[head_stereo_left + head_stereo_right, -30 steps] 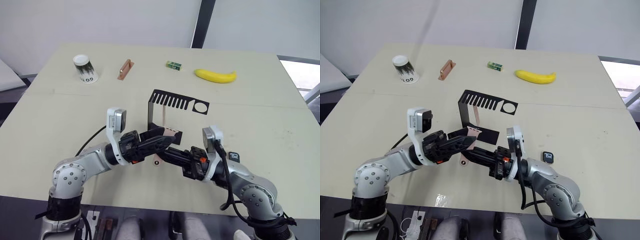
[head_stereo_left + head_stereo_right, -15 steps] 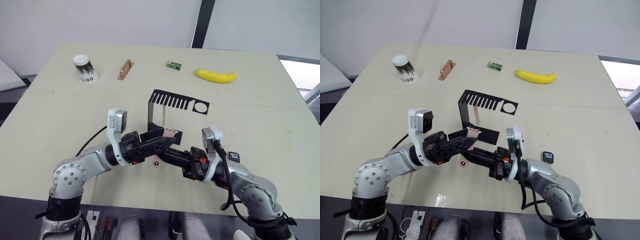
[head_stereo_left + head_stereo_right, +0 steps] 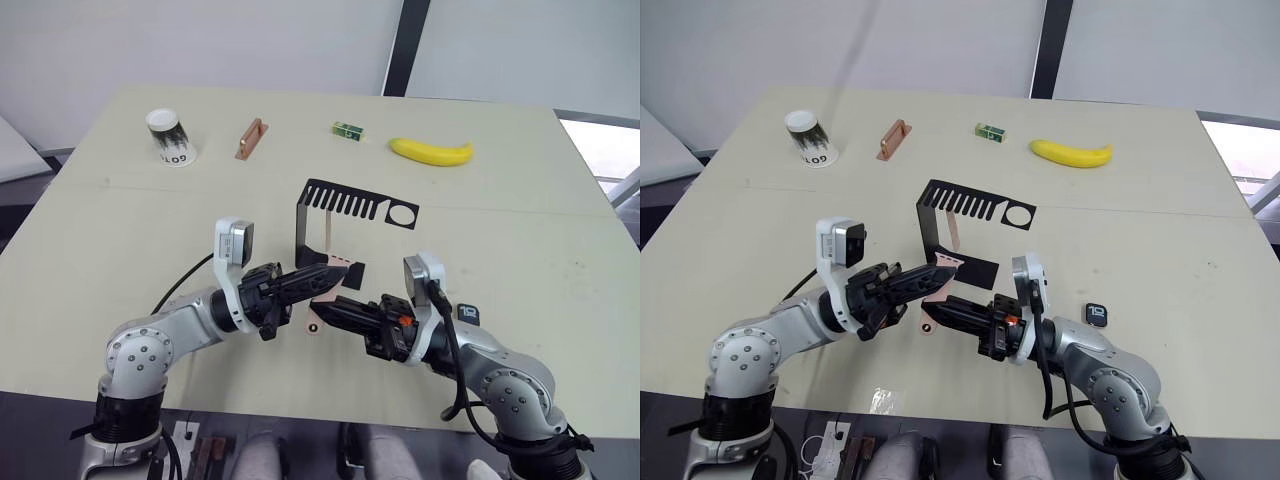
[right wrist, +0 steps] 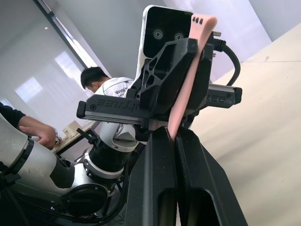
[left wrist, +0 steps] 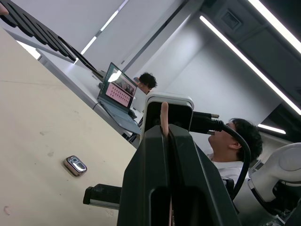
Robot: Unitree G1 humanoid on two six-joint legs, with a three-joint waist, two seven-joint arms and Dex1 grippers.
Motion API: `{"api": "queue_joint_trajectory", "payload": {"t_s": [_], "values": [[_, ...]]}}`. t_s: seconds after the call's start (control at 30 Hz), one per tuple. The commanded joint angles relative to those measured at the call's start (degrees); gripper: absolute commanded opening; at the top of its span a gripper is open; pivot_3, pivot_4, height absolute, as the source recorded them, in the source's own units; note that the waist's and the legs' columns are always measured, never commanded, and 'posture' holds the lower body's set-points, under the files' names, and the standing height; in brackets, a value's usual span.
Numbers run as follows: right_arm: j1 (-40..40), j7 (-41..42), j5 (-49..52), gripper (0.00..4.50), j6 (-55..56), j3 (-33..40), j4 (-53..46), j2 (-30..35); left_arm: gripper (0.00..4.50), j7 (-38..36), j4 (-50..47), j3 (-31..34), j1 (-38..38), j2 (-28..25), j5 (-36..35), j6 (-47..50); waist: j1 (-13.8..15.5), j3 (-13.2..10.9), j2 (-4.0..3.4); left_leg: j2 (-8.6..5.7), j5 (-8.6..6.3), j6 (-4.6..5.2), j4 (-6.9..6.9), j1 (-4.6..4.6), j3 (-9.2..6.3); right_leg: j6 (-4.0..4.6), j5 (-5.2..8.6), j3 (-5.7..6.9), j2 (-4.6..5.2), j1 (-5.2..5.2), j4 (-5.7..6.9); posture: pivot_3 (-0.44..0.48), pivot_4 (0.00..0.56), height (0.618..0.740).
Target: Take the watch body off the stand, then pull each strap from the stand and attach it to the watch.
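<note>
One pale pink strap (image 3: 322, 297) is held low over the table in front of the stand (image 3: 345, 205). My left gripper (image 3: 338, 271) is shut on its upper end, and my right gripper (image 3: 320, 304) is shut on the same strap (image 4: 188, 75) from the opposite side, tips almost meeting. In the left wrist view the strap (image 5: 163, 117) shows as a thin edge between the shut fingers (image 5: 186, 155). Another strap (image 3: 327, 235) hangs from a slot of the stand. The watch body (image 3: 468, 313) lies flat on the table beside my right forearm, screen up.
Along the far edge of the table are a paper cup (image 3: 170, 137), a copper-brown block (image 3: 251, 138), a small green box (image 3: 347, 129) and a banana (image 3: 431, 151). People sit nearby, one at a laptop (image 5: 120, 89).
My left gripper's fingers, spread around the strap before, have closed on it. The right gripper has kept its grip and place.
</note>
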State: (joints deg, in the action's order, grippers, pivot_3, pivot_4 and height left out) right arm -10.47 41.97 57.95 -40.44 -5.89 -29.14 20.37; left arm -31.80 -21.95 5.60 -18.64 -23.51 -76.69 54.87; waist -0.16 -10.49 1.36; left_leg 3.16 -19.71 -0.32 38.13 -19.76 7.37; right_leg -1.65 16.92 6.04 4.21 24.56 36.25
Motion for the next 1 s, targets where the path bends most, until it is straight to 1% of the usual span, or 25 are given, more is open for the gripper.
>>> {"api": "queue_joint_trajectory", "payload": {"t_s": [0.03,0.2,0.3,0.33,0.43,0.47,0.53,0.57,0.67,0.73,0.77,0.9,1.0], "values": [[-0.1,0.49,1.19,0.0,0.08,0.53,-2.62,0.52,0.05,-1.03,-2.22,0.31,0.27,0.08,-0.93,-1.14,0.0,0.0,0.0,0.0,0.0,0.0,0.0,0.0,0.0,0.0,0.0,0.0,0.0,0.0,0.0,0.0,0.15,0.74],[-0.13,-0.14,0.09,0.0,-0.53,0.63,-2.3,2.15,0.05,-1.88,-2.74,0.69,0.53,-0.13,-0.31,-1.86,0.0,0.0,0.0,0.0,0.0,0.0,0.0,-0.01,0.0,0.0,0.0,0.0,0.0,0.0,-0.01,0.0,0.15,0.74],[0.47,0.56,-0.9,0.87,0.04,1.92,-2.89,4.71,0.0,-2.89,-3.25,1.36,0.45,-0.86,0.21,-2.47,0.06,0.0,0.0,0.0,0.0,0.0,0.0,-0.02,-0.02,0.0,0.0,0.02,0.0,0.0,-0.02,0.0,0.15,0.74],[0.9,0.75,-1.13,1.26,0.39,2.7,-3.25,5.76,0.0,-3.4,-3.46,1.59,0.49,-1.23,0.66,-2.94,0.08,0.0,0.0,0.0,0.0,0.0,0.0,-0.03,-0.02,0.0,0.0,0.02,0.0,0.0,-0.04,0.0,0.15,0.74],[2.76,1.12,-1.58,2.73,0.9,5.59,-4.45,9.21,0.0,-4.92,-3.9,2.21,0.76,-3.03,1.65,-3.82,0.09,0.0,0.0,0.0,0.0,0.0,0.0,-0.09,-0.07,0.0,0.0,0.07,-0.01,0.0,-0.12,0.0,0.15,0.74],[3.86,1.23,-1.84,3.26,1.1,7.18,-4.99,10.86,0.0,-5.76,-4.12,2.5,1.0,-4.1,2.47,-4.2,0.11,0.0,0.0,0.0,0.0,0.0,-0.01,-0.12,-0.09,0.0,0.0,0.1,-0.01,0.01,-0.13,0.0,0.15,0.74],[6.85,1.21,-2.01,4.17,1.64,11.87,-5.9,14.27,0.0,-7.97,-4.69,2.91,1.86,-6.67,5.4,-5.53,0.16,0.0,0.0,0.0,0.0,0.0,0.0,-0.19,-0.15,0.0,0.0,0.14,-0.02,0.02,-0.18,0.0,0.15,0.74],[8.21,1.13,-2.18,4.42,2.08,13.84,-6.2,15.49,0.0,-9.26,-5.0,2.77,2.4,-7.85,7.59,-6.78,0.2,0.0,0.0,0.0,0.0,0.0,0.0,-0.22,-0.18,-0.01,-0.01,0.16,-0.02,0.02,-0.21,0.0,0.15,0.74],[14.3,2.78,-7.52,4.42,6.46,20.54,-6.28,19.55,0.0,-13.52,-5.26,2.2,4.62,-11.33,16.15,-12.63,0.34,0.0,-0.01,-0.01,0.0,0.01,0.01,-0.34,-0.22,-0.02,-0.01,0.22,-0.03,0.06,-0.29,0.0,0.15,0.74],[20.72,4.81,-15.37,4.42,15.07,26.29,-4.05,20.31,0.0,-15.19,-4.05,2.23,6.27,-13.27,23.4,-18.19,0.58,0.0,-0.01,-0.03,0.0,0.01,0.0,-0.36,-0.26,-0.02,-0.01,0.25,-0.06,0.07,-0.33,0.0,0.15,0.74],[23.45,5.83,-18.01,4.42,18.63,28.71,-2.68,20.11,0.0,-15.61,-3.22,2.66,6.93,-13.57,25.44,-20.04,0.78,0.0,-0.01,-0.03,0.0,0.01,0.0,-0.38,-0.27,-0.03,-0.01,0.25,-0.07,0.07,-0.37,0.0,0.15,0.74],[34.82,10.17,-26.36,4.42,31.62,39.1,6.95,18.85,0.0,-18.91,1.51,6.78,11.01,-16.43,29.86,-24.33,1.42,0.0,-0.01,-0.03,-0.01,0.03,-0.03,-0.37,-0.23,-0.07,-0.02,0.23,-0.09,0.06,-0.42,0.0,0.15,0.74],[39.39,10.94,-29.56,4.42,38.49,44.81,13.5,17.65,0.0,-21.15,5.29,9.68,14.13,-18.39,33.04,-27.8,1.35,-0.01,-0.02,0.0,-0.02,0.04,-0.05,-0.35,-0.18,-0.07,-0.02,0.19,-0.11,0.08,-0.42,0.0,0.15,0.74]]}}
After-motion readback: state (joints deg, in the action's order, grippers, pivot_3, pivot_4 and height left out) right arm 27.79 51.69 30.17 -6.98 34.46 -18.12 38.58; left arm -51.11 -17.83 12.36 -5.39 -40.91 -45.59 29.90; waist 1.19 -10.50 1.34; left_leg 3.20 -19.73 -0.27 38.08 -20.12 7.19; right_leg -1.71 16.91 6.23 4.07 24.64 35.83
